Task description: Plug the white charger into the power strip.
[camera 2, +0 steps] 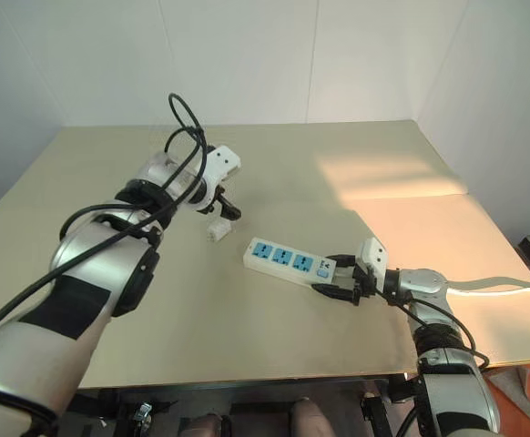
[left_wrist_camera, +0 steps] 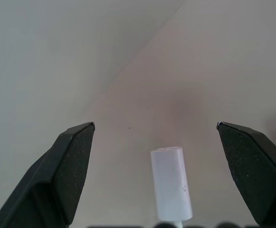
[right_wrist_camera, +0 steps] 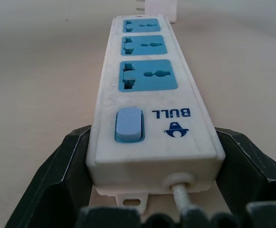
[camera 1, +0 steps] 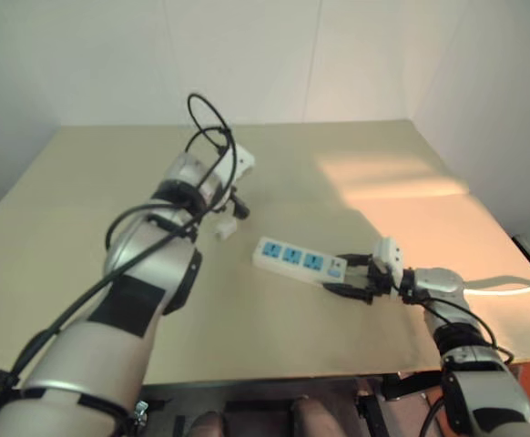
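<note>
Near the centre of the head views: a tan table point(camera 2: 274, 155) carries both task things, well inside its edges.
Strip: the strip point(camera 2: 289, 259) lies flat a little right of centre in the frame, slanting from upper left to lower right, three blue sockets face up.
Strip, switch end: a pale blue switch point(right_wrist_camera: 128, 124) and a "BULL" mark sit at the end nearest the right gripper; a thin cable point(right_wrist_camera: 180, 195) leaves that end face.
Charger: the charger point(camera 2: 216, 230) rests on the table just left of centre in the frame, near the strip's far end but apart from it.
Charger, right wrist view: it stands just beyond the last socket at the top of the frame, with metal prongs poking from its side.
Charger, left wrist view: a white rounded block point(left_wrist_camera: 171, 183) lies on the table in the lower middle, between the two black fingers point(left_wrist_camera: 69, 166) and touching neither.
Left gripper: the left gripper point(camera 2: 227, 208) hangs just above the charger, upper left of the strip, pointing down at the table; its jaws stand wide apart and hold nothing.
Right gripper: the right gripper point(camera 2: 336, 278) is at the lower right of the frame, reaching in low and nearly level.
Right grip: its fingers point(right_wrist_camera: 57, 175) flank the strip's switch end, one pressed against each long side, so the strip is clamped between them.
Right arm surroundings: a white cable point(camera 2: 502, 288) runs off to the right edge of the frame beside the arm.
</note>
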Motion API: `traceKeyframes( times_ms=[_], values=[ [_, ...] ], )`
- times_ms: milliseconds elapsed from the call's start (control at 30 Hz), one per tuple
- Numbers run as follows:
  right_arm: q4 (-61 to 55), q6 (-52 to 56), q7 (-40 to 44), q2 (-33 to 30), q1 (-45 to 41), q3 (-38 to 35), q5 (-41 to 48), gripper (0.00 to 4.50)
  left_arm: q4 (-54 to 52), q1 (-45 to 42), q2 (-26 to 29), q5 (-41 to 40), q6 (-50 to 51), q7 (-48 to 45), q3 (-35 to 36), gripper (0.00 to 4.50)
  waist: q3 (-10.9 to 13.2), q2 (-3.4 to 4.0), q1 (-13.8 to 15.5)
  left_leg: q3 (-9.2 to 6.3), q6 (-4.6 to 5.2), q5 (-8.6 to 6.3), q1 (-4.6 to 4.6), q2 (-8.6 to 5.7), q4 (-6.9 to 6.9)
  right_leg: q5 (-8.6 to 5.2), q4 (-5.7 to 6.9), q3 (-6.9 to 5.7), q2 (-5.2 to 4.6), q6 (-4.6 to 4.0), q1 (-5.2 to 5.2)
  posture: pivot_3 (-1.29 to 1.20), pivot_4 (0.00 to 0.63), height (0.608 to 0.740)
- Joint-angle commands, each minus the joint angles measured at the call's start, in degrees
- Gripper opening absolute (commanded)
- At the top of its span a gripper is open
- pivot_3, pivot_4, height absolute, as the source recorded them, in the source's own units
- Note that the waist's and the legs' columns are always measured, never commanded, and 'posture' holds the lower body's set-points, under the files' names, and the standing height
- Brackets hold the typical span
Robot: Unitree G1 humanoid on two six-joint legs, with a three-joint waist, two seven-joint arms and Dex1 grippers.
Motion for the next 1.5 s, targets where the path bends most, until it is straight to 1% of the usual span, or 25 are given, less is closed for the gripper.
traceKeyframes(
  times_ms=[33,533,633,700,767,800,867,900,933,1000,1133,1233,1267,1367,1433,1500],
  values=[
    [-2.0,1.5,-0.5,0.1,2.5,1.1,-0.4,3.43,-0.5,0.1,-0.3,0.6,0.4,1.7,2.0,4.50,0.0,0.00,0.0,0.00,0.00,0.00,-0.01,0.00,0.00,0.00,0.00,0.00,0.00,0.00,-0.01,0.00,0.150,0.740],
    [-5.3,3.0,-3.2,-0.8,4.5,1.2,0.0,3.43,-0.3,3.7,-2.2,3.9,1.9,3.0,3.8,4.50,0.0,0.00,0.1,-0.01,0.00,0.00,0.01,-0.02,0.00,0.00,0.00,-0.02,-0.02,0.00,0.03,0.00,0.150,0.740],
    [-5.1,2.7,-3.8,-0.7,4.7,1.4,-0.3,3.43,-0.3,4.2,-2.7,4.4,1.8,3.4,3.7,3.97,0.0,-0.01,0.1,-0.01,0.00,0.00,0.04,-0.02,0.00,0.00,0.01,-0.01,-0.02,0.00,0.05,0.00,0.150,0.740],
    [-4.9,2.5,-4.2,-0.7,4.6,1.5,-0.4,3.43,-0.3,4.5,-2.9,4.4,1.9,3.8,4.1,3.28,0.0,-0.01,0.1,0.00,0.00,0.00,0.09,-0.03,0.00,0.00,0.01,-0.01,-0.02,0.00,0.10,0.00,0.150,0.740],
    [-5.0,2.7,-4.4,-0.7,4.5,1.6,-0.4,3.43,-0.3,4.6,-3.2,4.5,2.1,4.0,4.4,2.69,0.0,-0.01,0.1,0.00,0.00,0.00,0.10,-0.03,0.00,0.00,0.02,-0.01,-0.02,0.00,0.11,0.00,0.150,0.740],
    [-5.1,2.7,-4.5,-0.7,4.5,1.6,-0.3,3.43,-0.3,4.6,-3.3,4.6,2.2,3.7,4.4,2.31,0.0,-0.01,0.1,0.00,0.00,0.00,0.10,-0.03,0.00,0.00,0.02,-0.01,-0.02,0.00,0.11,0.00,0.150,0.740],
    [-5.2,2.7,-4.6,-0.7,4.5,1.6,-0.3,3.43,-0.3,4.6,-3.4,4.9,2.2,3.4,4.4,1.76,0.0,-0.01,0.1,0.00,0.00,0.00,0.10,-0.03,0.00,0.01,0.02,-0.01,-0.02,0.00,0.11,0.00,0.150,0.740],
    [-5.1,2.7,-4.7,-0.7,4.6,1.5,-0.3,3.43,-0.3,4.4,-3.3,5.1,2.2,2.7,4.3,1.36,0.0,-0.01,0.1,0.00,0.00,0.00,0.10,-0.03,0.00,0.00,0.02,-0.01,-0.02,0.00,0.11,0.00,0.150,0.740],
    [-5.1,2.7,-4.8,-0.8,4.6,1.5,-0.3,3.43,-0.4,4.0,-3.0,5.0,2.3,2.1,4.5,1.07,0.0,-0.01,0.1,0.00,0.00,0.00,0.10,-0.02,0.00,0.00,0.02,-0.01,-0.02,0.00,0.11,0.00,0.150,0.740],
    [-5.1,2.7,-4.8,-0.8,4.6,1.5,-0.2,3.43,-0.5,3.5,-2.5,4.8,2.5,1.2,4.8,1.02,0.0,-0.01,0.1,0.00,0.00,0.00,0.11,-0.03,0.00,0.01,0.02,0.00,-0.02,0.00,0.11,0.00,0.150,0.740],
    [-5.5,2.7,-5.1,-1.1,5.3,1.2,-0.1,3.43,-1.1,0.5,-0.2,4.3,4.2,-4.9,4.9,1.02,0.0,-0.01,0.0,0.00,0.00,0.00,0.10,-0.03,0.00,0.01,0.02,-0.01,-0.01,0.00,0.11,0.00,0.150,0.740],
    [-5.9,2.4,-5.2,-1.1,6.3,1.2,-0.1,3.43,-1.7,-2.9,2.5,4.3,8.4,-13.7,4.0,1.02,0.0,-0.01,0.0,-0.01,0.00,0.00,0.04,-0.03,0.00,0.00,0.00,-0.03,-0.01,0.01,0.08,0.00,0.150,0.740],
    [-6.0,2.5,-5.2,-1.1,6.5,1.2,-0.1,3.43,-1.9,-4.0,3.5,5.0,10.1,-17.8,2.7,1.02,0.0,-0.01,0.0,-0.01,0.00,0.00,0.04,-0.04,0.00,0.00,-0.02,-0.03,-0.01,0.01,0.09,0.00,0.150,0.740],
    [-5.7,2.2,-5.5,-0.7,7.0,1.4,-0.3,3.43,-2.8,-4.9,5.4,6.7,15.0,-26.0,-1.0,1.02,0.0,-0.01,0.0,-0.01,0.00,0.00,0.10,-0.06,0.00,-0.03,-0.05,-0.03,-0.02,0.06,0.19,0.00,0.150,0.740],
    [-4.8,1.8,-5.8,-0.1,6.6,1.7,-0.4,3.43,-5.1,-3.3,6.0,8.4,18.1,-29.5,-4.6,1.02,0.0,-0.01,0.0,-0.02,0.00,0.00,0.21,-0.06,0.00,-0.07,-0.05,-0.03,-0.02,0.12,0.31,0.00,0.150,0.740],
    [-4.2,1.8,-6.3,0.6,5.9,1.8,-0.5,3.43,-10.4,0.4,6.7,9.7,21.4,-31.4,-8.1,1.02,0.0,-0.01,0.0,-0.05,0.00,0.00,0.41,-0.06,0.00,-0.30,-0.07,-0.05,-0.01,0.50,0.55,0.00,0.150,0.740]
  ],
)
